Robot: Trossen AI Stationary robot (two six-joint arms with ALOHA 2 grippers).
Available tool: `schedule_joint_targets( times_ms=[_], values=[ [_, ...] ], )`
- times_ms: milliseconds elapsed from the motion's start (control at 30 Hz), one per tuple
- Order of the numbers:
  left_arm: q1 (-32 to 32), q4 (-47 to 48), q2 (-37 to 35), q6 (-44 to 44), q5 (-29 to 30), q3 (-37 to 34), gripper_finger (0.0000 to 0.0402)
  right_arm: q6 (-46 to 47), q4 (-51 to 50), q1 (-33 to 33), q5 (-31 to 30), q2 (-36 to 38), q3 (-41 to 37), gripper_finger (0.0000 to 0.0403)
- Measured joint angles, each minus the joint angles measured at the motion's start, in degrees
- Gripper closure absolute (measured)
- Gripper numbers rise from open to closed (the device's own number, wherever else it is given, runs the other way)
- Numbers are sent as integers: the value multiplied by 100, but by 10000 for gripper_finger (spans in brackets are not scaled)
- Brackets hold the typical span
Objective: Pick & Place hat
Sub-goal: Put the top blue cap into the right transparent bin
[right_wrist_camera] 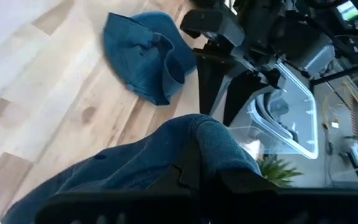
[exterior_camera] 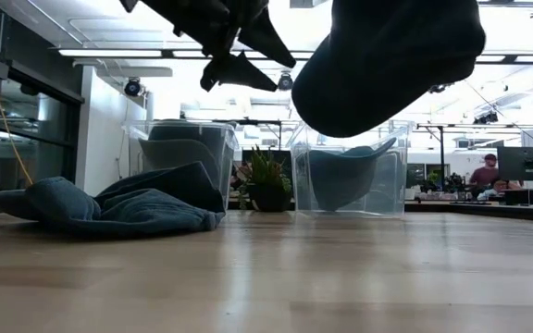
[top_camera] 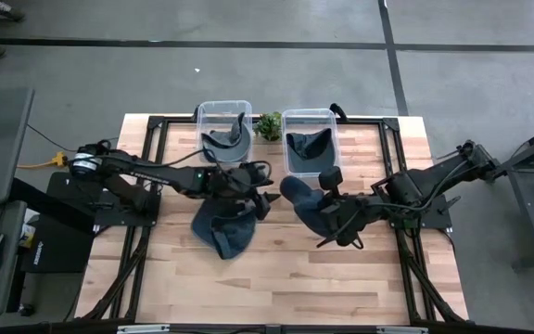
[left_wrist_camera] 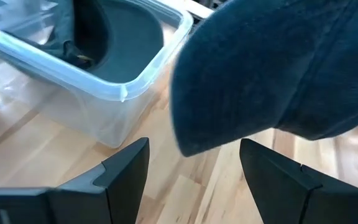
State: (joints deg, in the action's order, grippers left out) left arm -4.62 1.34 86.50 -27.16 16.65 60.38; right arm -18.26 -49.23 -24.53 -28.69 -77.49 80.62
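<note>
Overhead camera looking straight down on the whole light wooden slatted table [top_camera: 276, 278], low camera at tabletop level facing two clear plastic bins [exterior_camera: 350, 176] both share, wrist cameras close behind each arm's dark fingers [left_wrist_camera: 120, 171].

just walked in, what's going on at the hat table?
The right gripper is shut on a dark blue hat, holding it above the table in front of the right bin. The left gripper is open and empty, facing that hat. Another hat lies on the table. Both bins, left bin too, already hold hats.
</note>
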Motion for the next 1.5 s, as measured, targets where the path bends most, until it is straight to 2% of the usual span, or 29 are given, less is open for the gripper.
schedule_joint_targets(
  times_ms=[233, 533, 667, 1000, 1233, 1400, 1500],
  values=[
    [423, -345, 0, 256, -1039, 0, 154, 3, -57, 0, -87, 0, 16, 403],
    [777, -698, 0, 479, -1954, -2, 154, 421, -744, -240, -323, 2, 926, 403],
    [817, -1146, 0, 679, -2395, -2, 154, 430, -829, -405, -431, 2, 1172, 403],
    [801, -1635, 0, 804, -2921, -3, 154, 156, -746, -590, -819, 2, 1360, 403],
    [796, -2177, 0, 871, -3286, -2, 154, -148, -484, -503, -856, 2, 1360, 403],
    [770, -2385, 0, 872, -3535, -2, 154, -372, -471, -426, -1507, 2, 1360, 403],
    [709, -2407, 0, 872, -3532, -2, 162, -411, -497, -331, -1653, 2, 1360, 403]
  ],
)
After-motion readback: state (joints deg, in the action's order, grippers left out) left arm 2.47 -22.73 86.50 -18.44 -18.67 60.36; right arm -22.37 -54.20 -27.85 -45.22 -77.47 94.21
